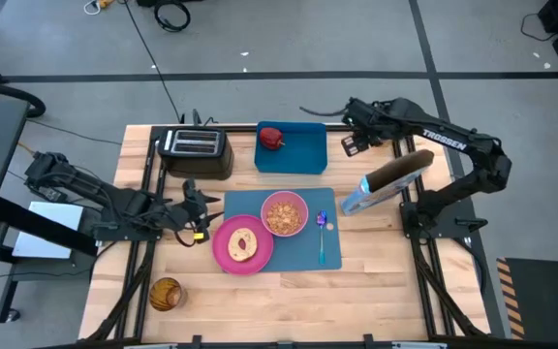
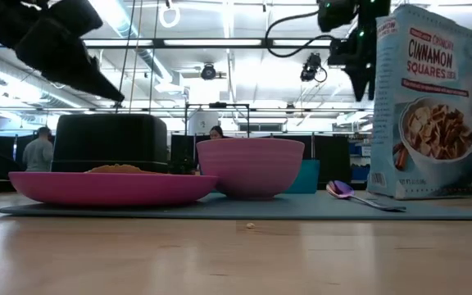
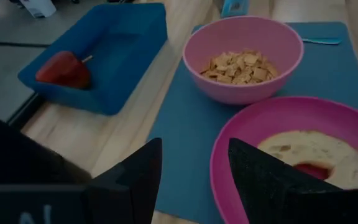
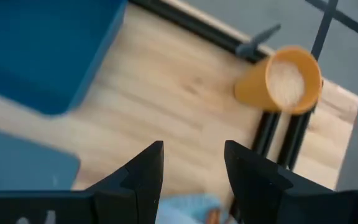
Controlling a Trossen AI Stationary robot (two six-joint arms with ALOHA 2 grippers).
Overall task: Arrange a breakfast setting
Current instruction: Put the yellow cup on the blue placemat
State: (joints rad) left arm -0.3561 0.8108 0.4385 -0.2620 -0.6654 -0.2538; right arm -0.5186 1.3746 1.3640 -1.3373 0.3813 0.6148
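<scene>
Mat (image 1: pixel 303 254) laid mid-table, already carrying plate (image 1: pixel 223 254) with toast (image 1: pixel 243 243), bowl (image 1: pixel 284 213) of cereal and spoon (image 1: pixel 322 237) along its right side. Still off the mat: apple (image 1: pixel 272 138) in the tray (image 1: pixel 303 155) behind it, and cup (image 1: pixel 166 294) well apart near the front left corner. Left gripper (image 3: pixel 191 155) hanging just left of the plate, jaws released and empty, looking past the bowl toward the apple. Right gripper (image 4: pixel 191 158) high beside the tray's right end, jaws likewise parted, holding nothing, with the cereal box (image 1: pixel 386 181) standing just right of the mat. Most likely next: fetch the apple. Come down from straight above, clear of the tray wall, and span the fruit across its widest part, away from the stem. Close gently, since round and smooth, so apt to roll or squirt out. Lift fully above the rim before crossing. Steer wide of the bowl and toaster (image 1: pixel 195 152), then set down on bare mat, not on the spoon
</scene>
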